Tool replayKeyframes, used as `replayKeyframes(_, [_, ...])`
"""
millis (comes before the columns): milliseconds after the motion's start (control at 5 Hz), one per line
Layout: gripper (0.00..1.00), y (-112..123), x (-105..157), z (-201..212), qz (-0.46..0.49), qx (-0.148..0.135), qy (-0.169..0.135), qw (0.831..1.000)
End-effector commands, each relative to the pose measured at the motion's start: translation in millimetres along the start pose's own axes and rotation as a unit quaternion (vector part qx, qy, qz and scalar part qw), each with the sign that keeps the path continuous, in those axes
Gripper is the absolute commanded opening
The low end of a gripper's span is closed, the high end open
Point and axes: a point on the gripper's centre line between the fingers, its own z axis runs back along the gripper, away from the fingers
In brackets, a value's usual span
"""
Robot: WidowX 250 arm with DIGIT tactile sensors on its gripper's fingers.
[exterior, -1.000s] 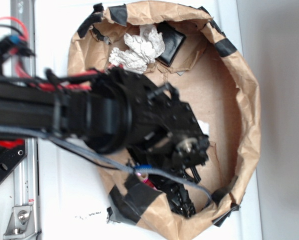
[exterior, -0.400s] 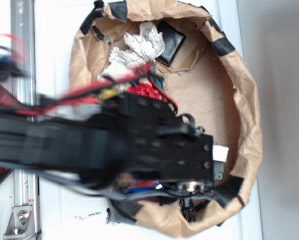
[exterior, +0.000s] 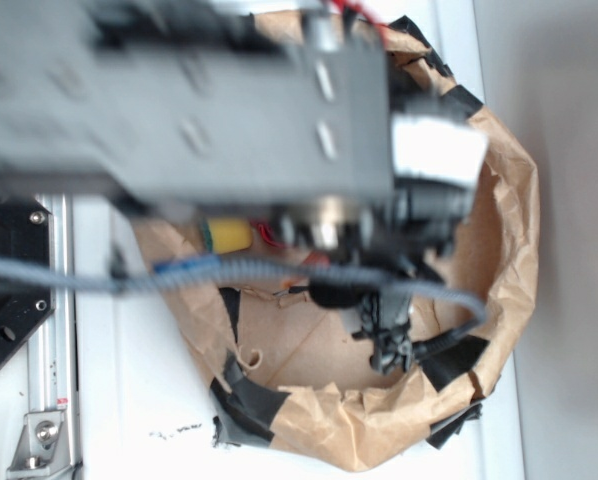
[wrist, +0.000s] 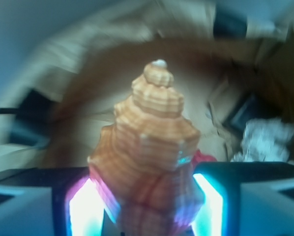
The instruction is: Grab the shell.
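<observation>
The wrist view showed the gripper (wrist: pixel 146 206) clamped on the shell (wrist: pixel 148 162). Both lit fingers (wrist: pixel 85 209) pressed against the shell's wide lower body, one on each side. The shell stood upright between them, its ribbed orange-brown spiral rising to a pale pointed tip at the top of its stack of whorls. A scrap of red (wrist: pixel 203 158) showed just behind the shell's right flank. Farther back lay a crumpled white paper wad (wrist: pixel 267 140) and a dark flat object (wrist: pixel 245 113), both blurred.

In the exterior view the arm (exterior: pixel 209 110) filled the upper part of the picture, heavily blurred, above a round brown paper enclosure (exterior: pixel 514 230) patched with black tape (exterior: pixel 254 400). The gripper (exterior: pixel 384 330) hung over the cardboard floor (exterior: pixel 299 345) of the enclosure. The shell itself could not be made out in this view. A yellow sponge (exterior: pixel 227 236) sat under the arm's edge, near the enclosure's left side. A grey cable (exterior: pixel 229 275) ran across the frame beneath the arm.
</observation>
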Motion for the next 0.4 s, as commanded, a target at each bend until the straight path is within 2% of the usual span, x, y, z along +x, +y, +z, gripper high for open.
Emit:
replayKeyframes(0, [0.00, -5.7, 17.5, 17.3, -0.034, -0.027, -0.078, 0.996])
replayKeyframes(200, [0.00, -5.1, 15.9, 15.3, -0.046, -0.007, -0.073, 0.996])
